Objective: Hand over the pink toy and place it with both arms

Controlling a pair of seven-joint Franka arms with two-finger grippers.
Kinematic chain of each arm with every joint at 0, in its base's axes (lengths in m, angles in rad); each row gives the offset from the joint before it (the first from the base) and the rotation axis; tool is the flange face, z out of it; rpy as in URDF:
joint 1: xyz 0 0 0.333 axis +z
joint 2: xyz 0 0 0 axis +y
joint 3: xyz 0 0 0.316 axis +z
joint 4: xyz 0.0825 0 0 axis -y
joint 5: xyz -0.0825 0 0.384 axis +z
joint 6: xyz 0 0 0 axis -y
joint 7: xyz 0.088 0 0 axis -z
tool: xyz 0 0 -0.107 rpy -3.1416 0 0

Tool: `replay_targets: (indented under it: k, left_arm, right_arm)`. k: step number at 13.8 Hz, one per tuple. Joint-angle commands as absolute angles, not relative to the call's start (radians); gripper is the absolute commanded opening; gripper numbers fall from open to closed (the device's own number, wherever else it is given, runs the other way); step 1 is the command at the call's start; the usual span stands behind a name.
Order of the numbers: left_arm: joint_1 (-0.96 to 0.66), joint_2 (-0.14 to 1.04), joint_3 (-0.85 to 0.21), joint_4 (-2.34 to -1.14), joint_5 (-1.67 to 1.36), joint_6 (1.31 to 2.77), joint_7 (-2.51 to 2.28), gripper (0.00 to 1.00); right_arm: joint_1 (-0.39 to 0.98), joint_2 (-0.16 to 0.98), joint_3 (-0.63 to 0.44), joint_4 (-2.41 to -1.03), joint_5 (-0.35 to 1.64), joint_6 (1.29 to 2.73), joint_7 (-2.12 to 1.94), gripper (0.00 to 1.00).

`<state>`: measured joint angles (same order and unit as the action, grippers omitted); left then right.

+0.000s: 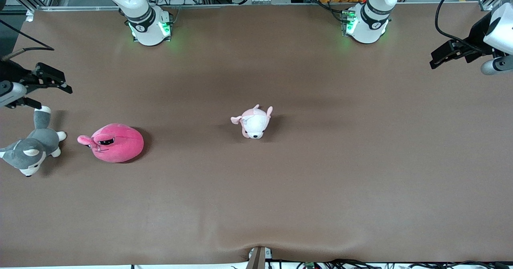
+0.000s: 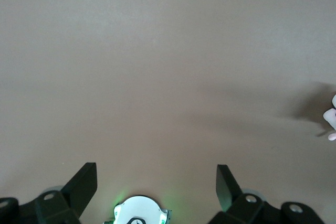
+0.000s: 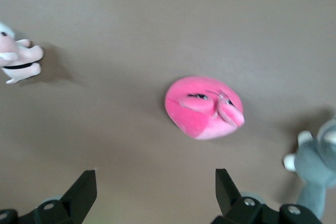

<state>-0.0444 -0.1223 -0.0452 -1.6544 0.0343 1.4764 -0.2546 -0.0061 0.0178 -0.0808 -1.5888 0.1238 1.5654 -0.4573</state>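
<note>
No writing can be read anywhere. The pink toy (image 1: 114,142) lies on the brown tabletop (image 1: 320,160), toward the right arm's end. It is round and bright, with dark eye patches, and nothing touches it. Just beside it, closer to that end, lies a grey husky (image 1: 32,148), partly cut off by the edge of the front view. A small pale plush (image 1: 253,122) sits near the middle of the tabletop, well apart from the pink toy. The right claw (image 1: 48,80) hangs in the air over the tabletop's edge at its own end, above the husky, with its fingers wide and holding nothing. Its wrist view looks down on the pink toy (image 3: 205,107), with the husky (image 3: 317,169) and pale plush (image 3: 18,59) both cut off at the sides. The left claw (image 1: 451,54) waits in the air over its own end, wide too, and empty. Its wrist view shows mostly bare tabletop and only a tiny bit of the pale plush (image 2: 331,121). Most of each arm is out of the picture.
</note>
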Motion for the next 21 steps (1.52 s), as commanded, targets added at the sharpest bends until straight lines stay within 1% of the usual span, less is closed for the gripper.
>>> replay_targets:
  k: [1,3,5,10,12,14,15,18,21]
  left_arm:
    - [-0.046,-0.144,-0.055,-1.674,0.037,1.494,-0.253,1.0]
    - [-0.052,-0.141,-0.069,-1.674,0.037,1.505,-0.253,1.0]
    - [-0.051,-0.14,-0.084,-1.681,0.037,1.516,-0.253,1.0]
    - [-0.048,-0.146,-0.092,-1.7,0.032,1.517,-0.253,1.0]
    - [-0.043,-0.138,-0.092,-1.691,0.034,1.517,-0.25,1.0]
    - [-0.043,-0.13,-0.091,-1.674,0.035,1.516,-0.233,1.0]
    - [-0.043,-0.127,-0.091,-1.664,0.037,1.514,-0.239,1.0]
    - [-0.041,-0.104,-0.089,-1.629,0.037,1.508,-0.236,1.0]
    - [-0.04,-0.103,-0.083,-1.623,0.038,1.506,-0.236,1.0]
  right_arm:
    - [0.006,-0.032,-0.087,-1.62,0.077,1.525,-0.333,1.0]
    - [0.006,-0.035,-0.095,-1.612,0.077,1.519,-0.231,1.0]
    - [-0.008,-0.025,-0.083,-1.568,0.052,1.528,-0.16,1.0]
    - [-0.017,-0.025,-0.083,-1.554,-0.028,1.52,-0.037,1.0]
    - [-0.018,-0.026,-0.081,-1.551,-0.018,1.508,0.027,1.0]
    - [-0.017,-0.028,-0.077,-1.539,-0.006,1.43,0.115,1.0]
    - [-0.017,-0.028,-0.075,-1.534,0.02,1.416,0.121,1.0]
    - [-0.011,-0.028,-0.078,-1.534,0.025,1.414,0.115,1.0]
    - [-0.005,-0.028,-0.077,-1.534,0.026,1.413,0.109,1.0]
